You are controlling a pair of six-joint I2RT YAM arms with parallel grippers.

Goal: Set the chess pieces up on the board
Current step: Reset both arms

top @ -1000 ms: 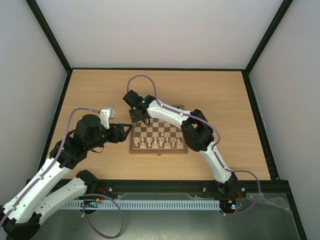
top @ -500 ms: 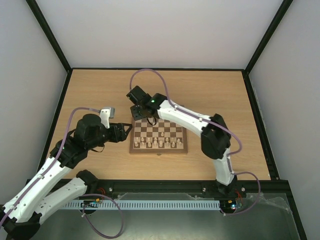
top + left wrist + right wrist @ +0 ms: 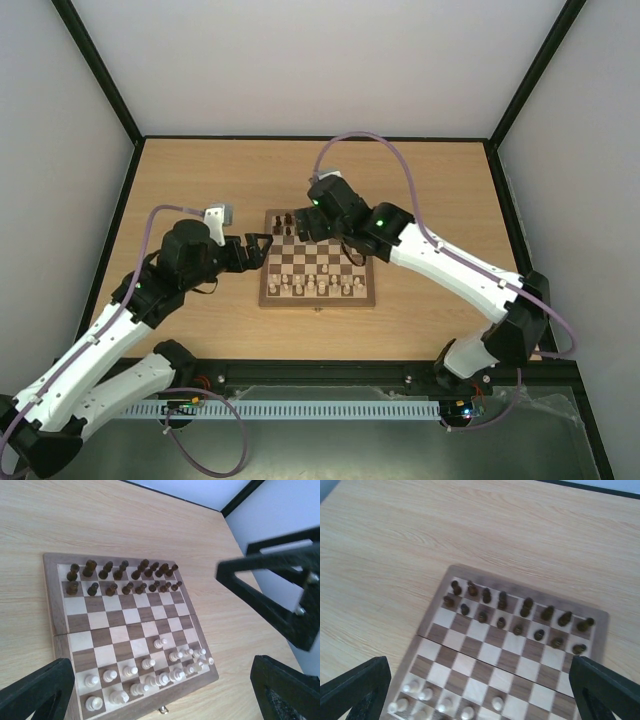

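Board (image 3: 322,262) lies flat on the tabletop (image 3: 200,180), about centre, in front of both arms. We count 16 dark chess pieces (image 3: 502,600), all upright on the board's 2 far rows, 8 per row, 1 to a square. Pale pieces (image 3: 130,670) fill the 2 near rows, and 1 pale pawn (image 3: 160,643) stands forward of its line. The 4 middle rows are otherwise bare.

Left gripper (image 3: 162,661) is spread wide and holds nothing. In the top view it hangs just beside the board's left edge, pointing in toward the board. Right gripper (image 3: 477,664) is also spread wide with nothing between its fingers. It hangs above the board's far edge, over the dark rows, touching no piece as far as we can tell. The right arm reaches in from the right, elbow out over the tabletop.
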